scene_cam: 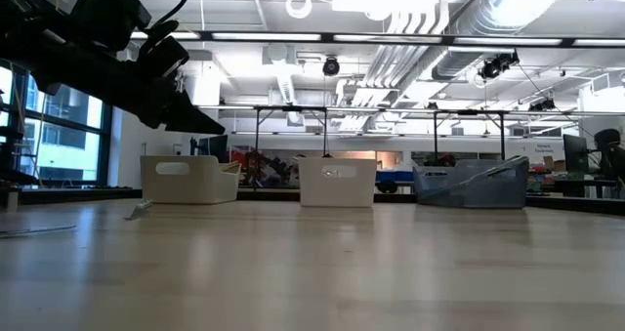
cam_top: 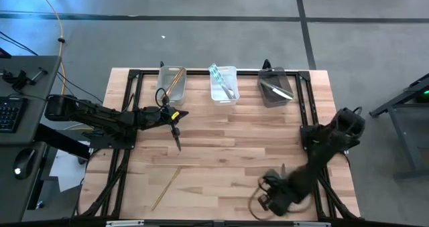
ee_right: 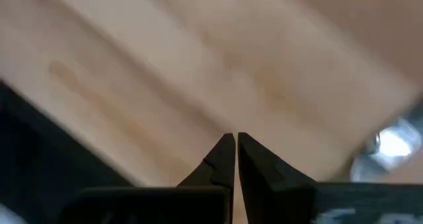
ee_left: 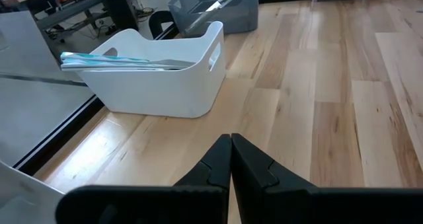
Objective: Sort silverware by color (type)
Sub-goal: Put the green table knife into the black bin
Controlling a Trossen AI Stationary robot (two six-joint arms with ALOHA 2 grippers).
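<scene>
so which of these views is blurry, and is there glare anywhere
Right wrist view: smeared throughout, the wooden tabletop only soft streaks past the shut right gripper. Left wrist view: sharp on the white plastic bin. Low view: bright ceiling strip lights glare, the left arm a dark silhouette.

Both arms are matte black, built of chunky jointed segments, the left arm (cam_top: pixel 100 116) at the frame's left trailing a looped black cable near its wrist, the right arm (cam_top: pixel 322 153) at lower right ending in bulky housings, each with two tapering, wedge-shaped black fingers (ee_left: pixel 254 168).
</scene>
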